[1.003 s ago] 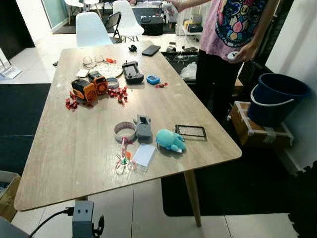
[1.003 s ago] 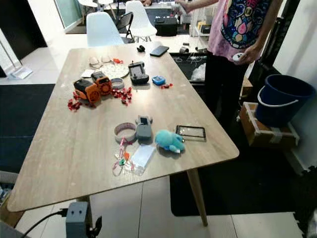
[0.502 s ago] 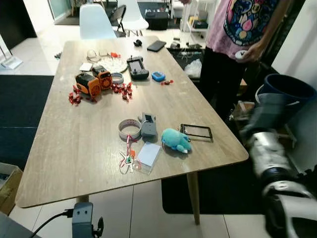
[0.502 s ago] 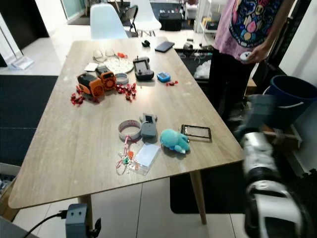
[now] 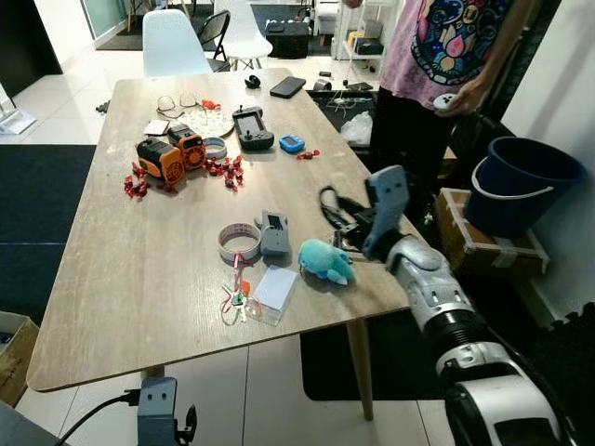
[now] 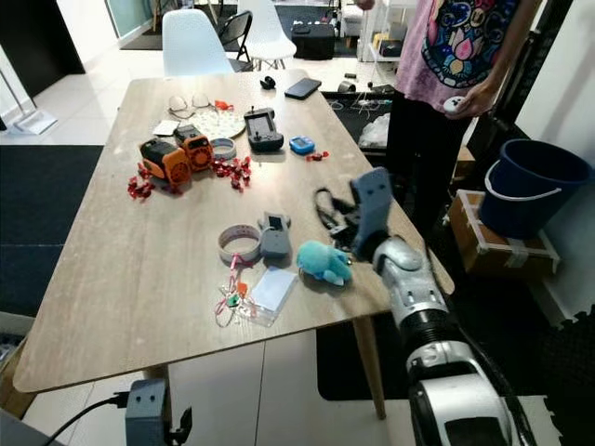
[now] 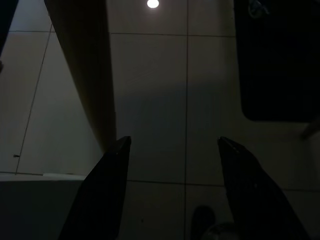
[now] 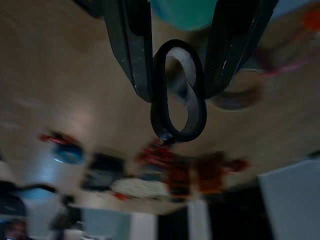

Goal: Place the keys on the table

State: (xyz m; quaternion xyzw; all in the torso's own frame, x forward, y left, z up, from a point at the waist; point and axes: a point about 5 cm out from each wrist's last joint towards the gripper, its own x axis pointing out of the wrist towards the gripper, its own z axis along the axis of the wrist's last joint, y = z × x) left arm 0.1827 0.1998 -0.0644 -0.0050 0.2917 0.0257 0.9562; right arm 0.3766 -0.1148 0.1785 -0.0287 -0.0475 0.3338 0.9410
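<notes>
My right gripper (image 5: pixel 346 221) hangs just above the wooden table (image 5: pixel 139 279), near its right edge. It is shut on the keys' black loop strap (image 8: pixel 177 90), which sits pinched between the two black fingers (image 8: pixel 131 45). From the head the strap (image 5: pixel 327 201) sticks out to the left of the gripper. The keys themselves are hidden. A teal plush toy (image 5: pixel 323 261) lies on the table just in front of and below the gripper. My left gripper (image 7: pixel 172 141) hangs open over dim floor tiles, beside a table leg.
A tape roll (image 5: pixel 238 242), a grey device (image 5: pixel 272 233) and a card pouch on a lanyard (image 5: pixel 270 293) lie left of the plush. Orange gadgets (image 5: pixel 170 155), red sweets and a controller (image 5: pixel 252 128) sit farther back. A person (image 5: pixel 446 56) stands at the right, near a blue bucket (image 5: pixel 525 181).
My right arm has risen from the lower right and swung in over the table's right edge with the black strap. It now covers the black frame that lay there. The head view shifted slightly.
</notes>
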